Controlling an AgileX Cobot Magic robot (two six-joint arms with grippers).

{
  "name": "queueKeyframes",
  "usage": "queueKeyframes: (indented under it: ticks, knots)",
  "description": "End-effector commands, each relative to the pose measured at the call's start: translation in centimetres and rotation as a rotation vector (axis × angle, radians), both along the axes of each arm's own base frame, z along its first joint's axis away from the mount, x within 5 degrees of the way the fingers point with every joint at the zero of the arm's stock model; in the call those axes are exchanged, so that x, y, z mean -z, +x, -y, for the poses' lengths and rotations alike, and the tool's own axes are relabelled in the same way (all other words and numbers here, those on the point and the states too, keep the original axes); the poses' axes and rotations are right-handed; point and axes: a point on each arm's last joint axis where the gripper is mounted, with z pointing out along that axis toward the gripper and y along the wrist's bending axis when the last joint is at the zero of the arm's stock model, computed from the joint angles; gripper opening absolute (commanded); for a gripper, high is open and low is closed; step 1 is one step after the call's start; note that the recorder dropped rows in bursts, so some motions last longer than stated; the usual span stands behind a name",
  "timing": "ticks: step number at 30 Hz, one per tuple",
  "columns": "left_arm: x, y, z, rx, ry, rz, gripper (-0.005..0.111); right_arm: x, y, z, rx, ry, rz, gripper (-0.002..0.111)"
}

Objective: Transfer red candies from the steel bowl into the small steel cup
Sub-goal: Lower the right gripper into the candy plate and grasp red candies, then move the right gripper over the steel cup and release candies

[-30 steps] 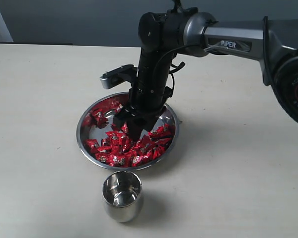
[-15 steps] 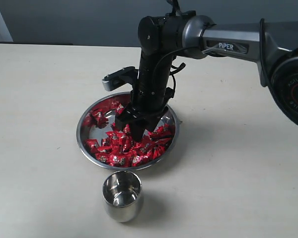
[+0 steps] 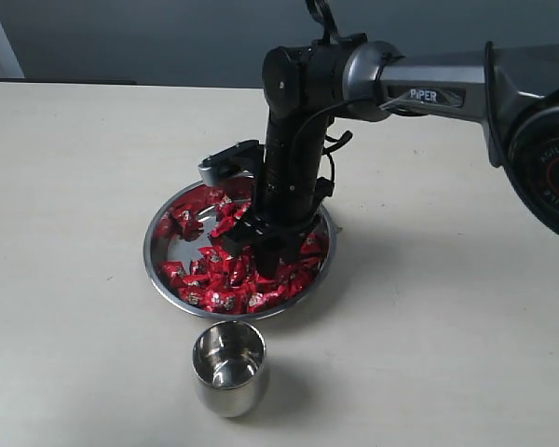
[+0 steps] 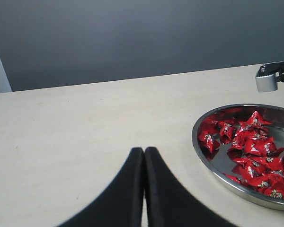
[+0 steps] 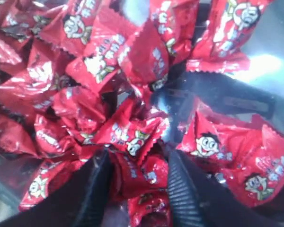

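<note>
The steel bowl (image 3: 155, 260) sits mid-table, holding a heap of red candies (image 3: 214, 279). My right gripper (image 3: 264, 264) points straight down into the heap near the bowl's right half. In the right wrist view the right gripper (image 5: 139, 153) is open, its ribbed fingers (image 5: 187, 189) pressed in among red candies (image 5: 132, 137), with one wrapper lying between them. The small steel cup (image 3: 228, 366) stands upright and empty just in front of the bowl. My left gripper (image 4: 144, 150) is shut on nothing, high over bare table beside the steel bowl (image 4: 202, 152); it is out of the exterior view.
The right arm (image 3: 429, 88) reaches in from the right edge over the table. Its silver wrist camera (image 3: 225, 160) juts out above the bowl's back rim. A grey wall runs behind the pale tabletop (image 3: 74, 186).
My right gripper has dropped lower into the candy heap and shifted slightly to the right. The cup and bowl have not moved.
</note>
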Motion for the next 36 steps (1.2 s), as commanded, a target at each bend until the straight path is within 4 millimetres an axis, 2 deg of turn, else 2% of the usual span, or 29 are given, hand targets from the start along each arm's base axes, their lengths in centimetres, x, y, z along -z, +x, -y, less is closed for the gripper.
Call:
queueKeyframes:
  ticks: [1,6,10,19,23,28,31,36]
  knots:
    - [0.1,0.0,0.0,0.001,-0.006,0.003,0.0,-1.1,-0.1,0.2,-0.015,0.007,0.022,0.0]
    - [0.1,0.0,0.0,0.001,-0.006,0.003,0.0,-3.6,-0.3,0.3,-0.016,0.047,0.066,0.001]
    - [0.1,0.0,0.0,0.001,-0.006,0.003,0.0,-6.4,-1.1,-0.3,-0.004,0.158,0.065,0.0]
    - [0.1,0.0,0.0,0.001,-0.006,0.003,0.0,-12.4,-5.6,-2.7,-0.115,0.266,0.153,0.0]
    - [0.1,0.0,0.0,0.001,-0.006,0.003,0.0,-12.8,-8.1,-3.3,-0.167,0.254,0.144,0.0]
    - [0.1,0.0,0.0,0.001,-0.006,0.003,0.0,-10.5,-11.2,-2.0,-0.197,0.18,0.053,0.0]
    - [0.1,0.0,0.0,0.001,-0.006,0.003,0.0,-9.8,-12.0,-1.2,-0.193,0.157,0.019,0.0]
    - [0.1,0.0,0.0,0.001,-0.006,0.003,0.0,-9.6,-12.5,-1.1,-0.18,0.17,-0.016,0.0]
